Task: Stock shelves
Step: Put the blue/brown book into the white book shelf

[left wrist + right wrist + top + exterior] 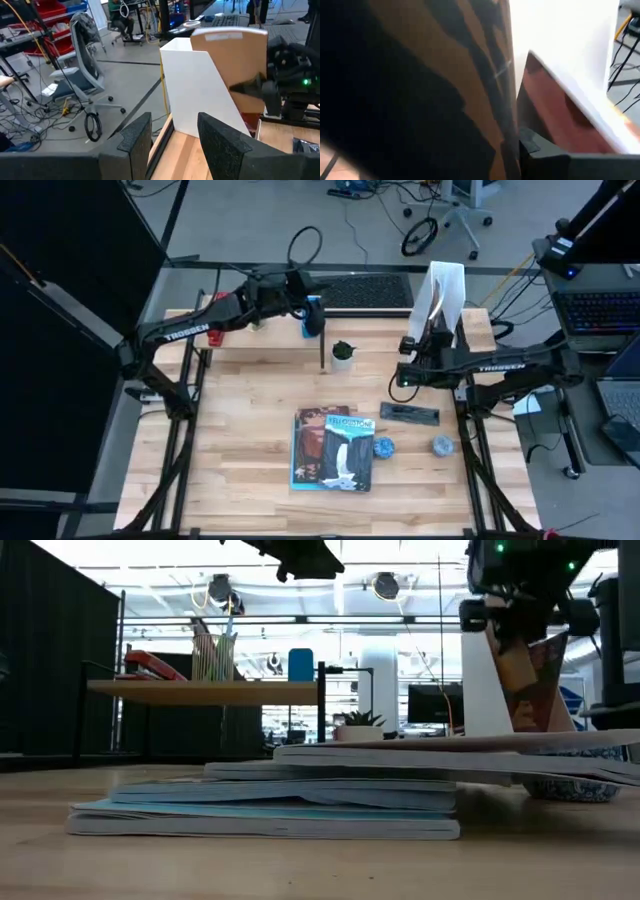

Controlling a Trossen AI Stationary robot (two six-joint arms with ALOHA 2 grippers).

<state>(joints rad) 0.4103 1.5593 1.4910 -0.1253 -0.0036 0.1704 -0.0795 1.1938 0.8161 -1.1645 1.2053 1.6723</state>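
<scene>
At the far right of the counter [250, 440], the white file holder [447, 292] is seen standing upright, with a brown-covered book [235, 65] held up against its open side. The right end effector [425, 340] is positioned just beside the holder and is clenched on that book; in the right wrist view the brown cover fills most of the picture, close against the holder's white wall. Along the far left edge, the light-wood plank shelf [200, 691] is raised on thin black legs, and a red stapler [152, 665], a cup of pens [212, 655] and a blue container [300, 664] are carried on it. The left end effector [312, 315] is held above the shelf's right end, its fingers [135, 145] parted and nothing between them. A small potted plant [343, 355] is set near the counter's middle. Nearer the front, a stack of books [334, 448] lies flat, with a dark flat case [409, 414] and two small round objects [442, 445] beside it.
</scene>
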